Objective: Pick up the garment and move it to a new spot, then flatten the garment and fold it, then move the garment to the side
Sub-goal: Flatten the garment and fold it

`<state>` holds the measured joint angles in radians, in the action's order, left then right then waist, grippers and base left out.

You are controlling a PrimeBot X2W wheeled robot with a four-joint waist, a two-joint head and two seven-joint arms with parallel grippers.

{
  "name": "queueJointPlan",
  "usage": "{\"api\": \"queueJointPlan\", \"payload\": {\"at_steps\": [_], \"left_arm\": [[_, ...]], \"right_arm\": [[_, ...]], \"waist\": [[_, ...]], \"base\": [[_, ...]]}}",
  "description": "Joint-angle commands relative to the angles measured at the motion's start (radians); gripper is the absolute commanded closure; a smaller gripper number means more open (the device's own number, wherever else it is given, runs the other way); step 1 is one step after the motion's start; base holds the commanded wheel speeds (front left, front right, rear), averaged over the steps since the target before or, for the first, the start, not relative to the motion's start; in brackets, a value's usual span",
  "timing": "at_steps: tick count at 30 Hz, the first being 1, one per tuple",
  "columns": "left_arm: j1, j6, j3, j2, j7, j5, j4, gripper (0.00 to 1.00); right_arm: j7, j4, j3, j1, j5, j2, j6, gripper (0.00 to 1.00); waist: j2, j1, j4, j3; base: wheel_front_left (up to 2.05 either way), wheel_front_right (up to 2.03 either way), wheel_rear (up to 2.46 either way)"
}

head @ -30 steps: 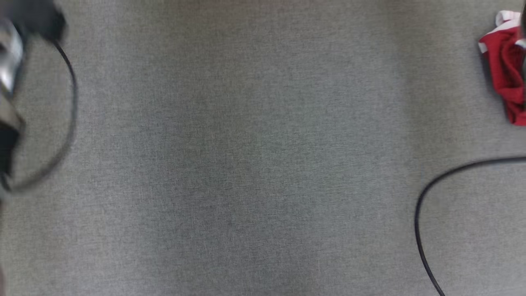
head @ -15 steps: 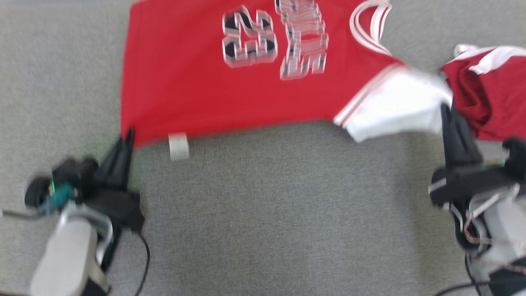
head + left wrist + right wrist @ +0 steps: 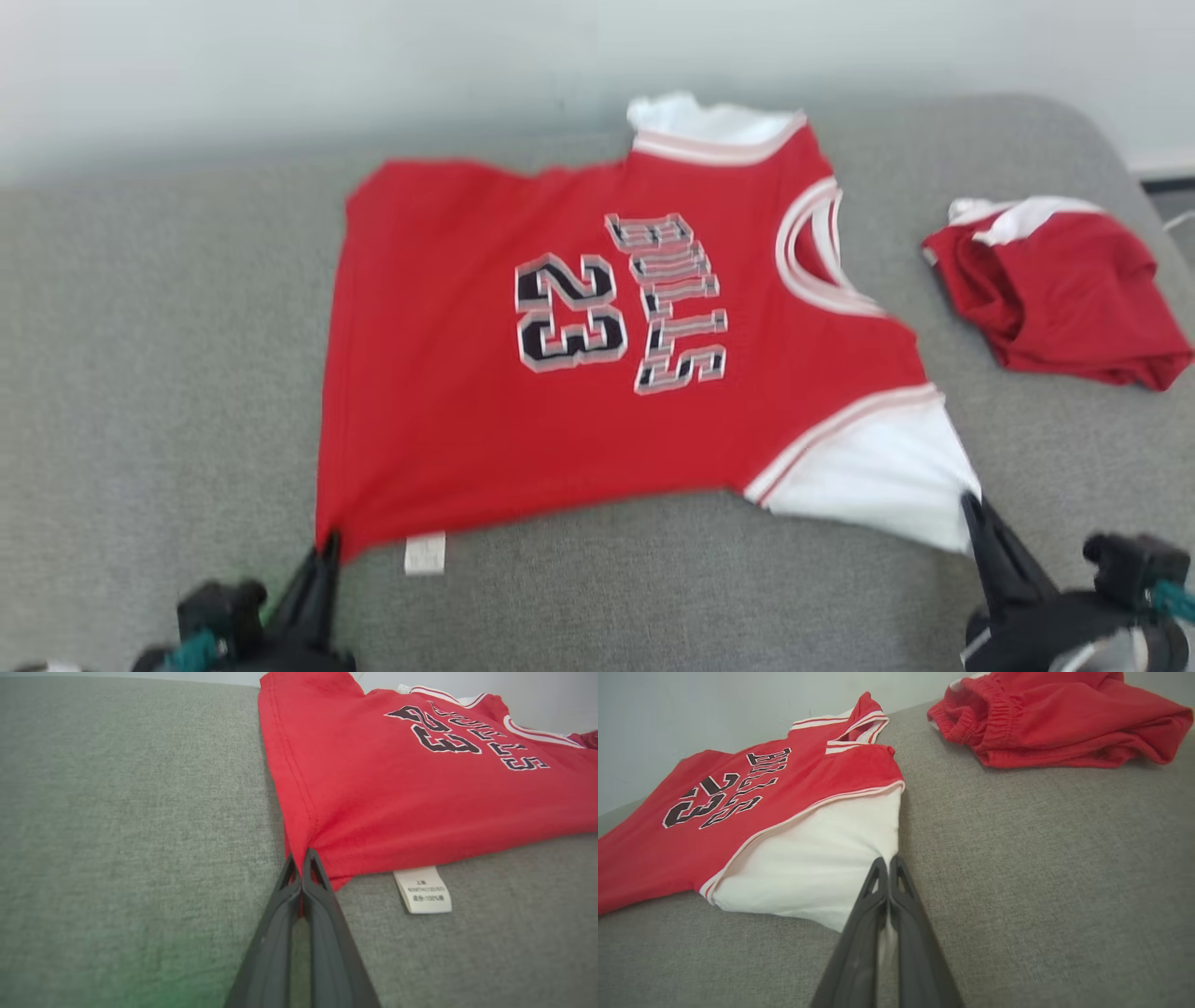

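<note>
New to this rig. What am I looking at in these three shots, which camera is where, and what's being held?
It is a wheeled two-armed robot; each arm ends in a gripper with two long dark fingers. The wide shot comes from a camera on its head, looking down at a grey upholstered surface. The other two come from cameras on each wrist, looking along that arm's fingers. A red Bulls 23 jersey lies spread out, with crumpled red shorts beside it, apart. The left gripper is shut on the jersey's hem corner, near its white care label; the right gripper is shut on the edge of its white sleeve.
</note>
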<state>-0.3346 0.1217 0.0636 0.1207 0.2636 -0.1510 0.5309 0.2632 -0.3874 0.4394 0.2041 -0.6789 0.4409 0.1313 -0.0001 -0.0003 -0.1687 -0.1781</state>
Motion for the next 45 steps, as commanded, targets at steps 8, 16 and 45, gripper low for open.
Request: {"api": "queueJointPlan", "payload": {"at_steps": [8, 16, 45], "left_arm": [[0.146, 0.004, -0.066, -0.029, 0.001, 0.016, 0.01, 1.0], [0.233, 0.004, -0.126, -0.049, 0.001, 0.027, 0.012, 1.0], [0.251, 0.008, -0.05, -0.069, 0.001, -0.013, -0.208, 1.0]], "right_arm": [[0.001, 0.0, 0.075, -0.122, -0.068, 0.055, -0.001, 1.0], [0.001, 0.007, 0.154, -0.202, -0.137, 0.108, -0.001, 1.0], [0.001, 0.124, 0.113, -0.154, -0.142, 0.08, -0.001, 1.0]], "waist": [[0.0001, 0.0003, 0.018, 0.148], [0.0001, 0.0003, 0.024, 0.194], [0.0001, 0.0003, 0.068, 0.153]], "base": [[0.0, 0.0, 0.0], [0.0, 0.0, 0.0], [0.0, 0.0, 0.0]]}}
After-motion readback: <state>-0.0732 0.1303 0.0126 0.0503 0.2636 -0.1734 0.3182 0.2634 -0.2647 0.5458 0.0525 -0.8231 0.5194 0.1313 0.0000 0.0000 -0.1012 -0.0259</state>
